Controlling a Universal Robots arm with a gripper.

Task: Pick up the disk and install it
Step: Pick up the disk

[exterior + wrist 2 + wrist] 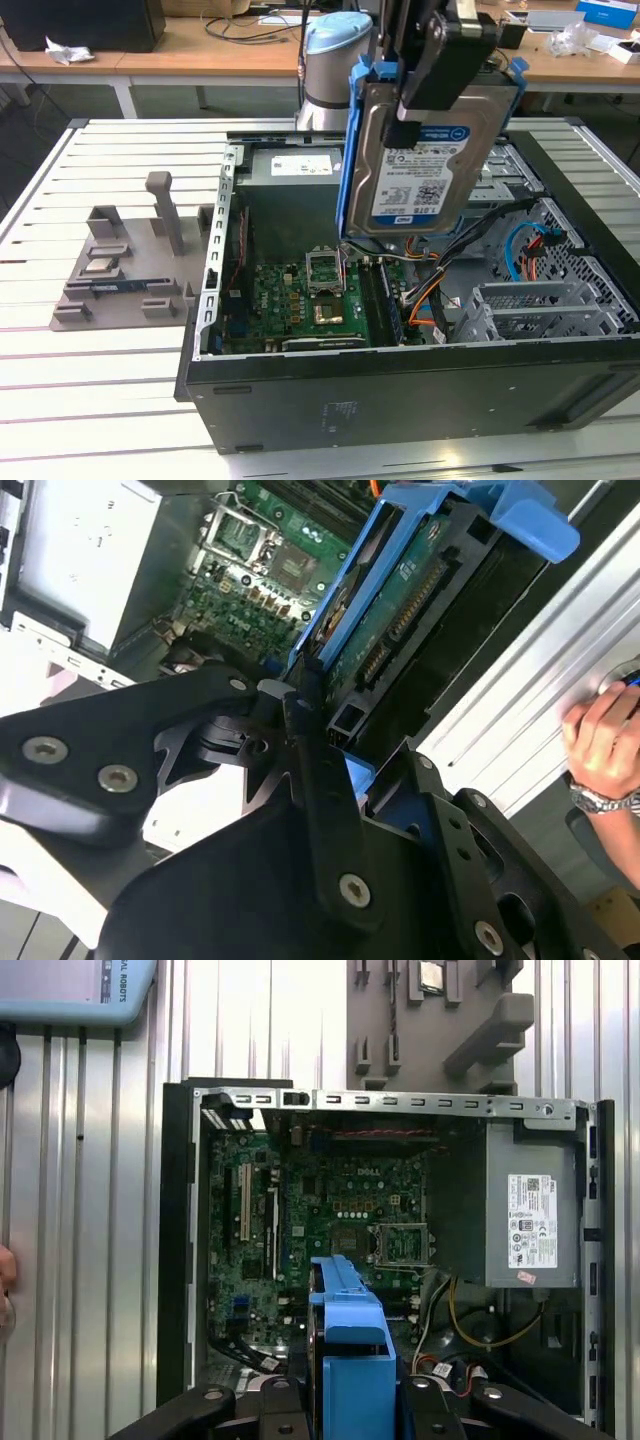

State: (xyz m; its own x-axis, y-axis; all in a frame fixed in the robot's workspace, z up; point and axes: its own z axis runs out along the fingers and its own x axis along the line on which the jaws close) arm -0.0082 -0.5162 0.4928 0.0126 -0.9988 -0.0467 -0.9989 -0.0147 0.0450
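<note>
The disk [425, 175], a silver hard drive with a white-and-blue label and blue side rails, hangs upright above the open computer case [400, 395]. My gripper [405, 120] is shut on its upper end, with one black finger [440, 60] across the labelled face. In the second wrist view the disk [400, 600] shows edge-on with its circuit board side, clamped by the gripper [305, 690]. In the first wrist view the disk's blue rail [350, 1350] sits between the fingers [440, 1405], over the motherboard [330, 1210].
Inside the case are the motherboard [310, 300], a grey power supply [530, 1225], cables [440, 290] and a metal drive cage [540, 310]. A grey fixture block [130, 260] stands at the exterior view's left on the slatted table [90, 390]. A person's hand [600, 735] rests by the case.
</note>
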